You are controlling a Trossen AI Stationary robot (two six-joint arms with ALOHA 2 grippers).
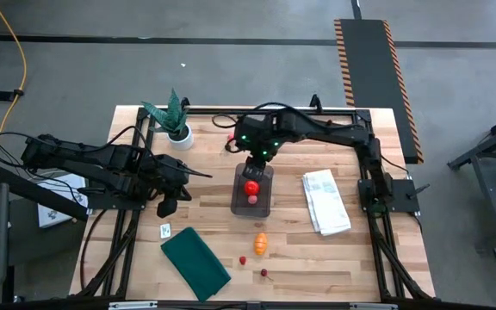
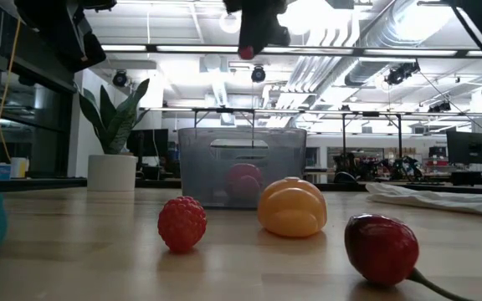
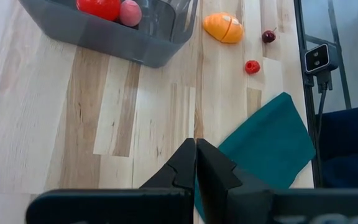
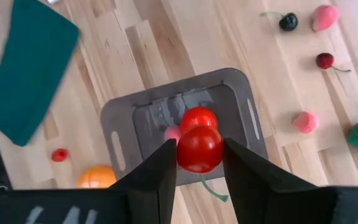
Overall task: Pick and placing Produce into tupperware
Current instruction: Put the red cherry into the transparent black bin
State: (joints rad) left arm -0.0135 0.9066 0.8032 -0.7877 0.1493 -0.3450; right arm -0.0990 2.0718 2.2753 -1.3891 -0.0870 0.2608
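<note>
The clear grey tupperware (image 1: 252,207) stands mid-table and holds a red ball (image 4: 197,116) and a pink piece (image 4: 172,132). My right gripper (image 4: 199,163) hovers above it, pointing down, shut on a small red round fruit (image 4: 199,149). An orange piece (image 1: 261,243), a red raspberry (image 1: 242,259) and a dark cherry (image 1: 264,273) lie on the table nearer the front edge. More small pieces (image 4: 305,121) lie beyond the container. My left gripper (image 3: 196,163) is shut and waits to the left of the tupperware, touching nothing. My right gripper pinches the small red fruit (image 4: 191,155) between its two fingers (image 4: 160,171), one on each side of its round body. The fingers come from above, pointing down. The fruit (image 2: 247,52) is lifted clear, high over the tupperware (image 2: 241,167).
A dark green cloth (image 1: 195,263) lies near the front left, a folded white cloth (image 1: 325,200) to the right of the container. A potted spiky plant (image 1: 176,125) stands at the far left. A small white card (image 1: 165,230) lies near the left gripper.
</note>
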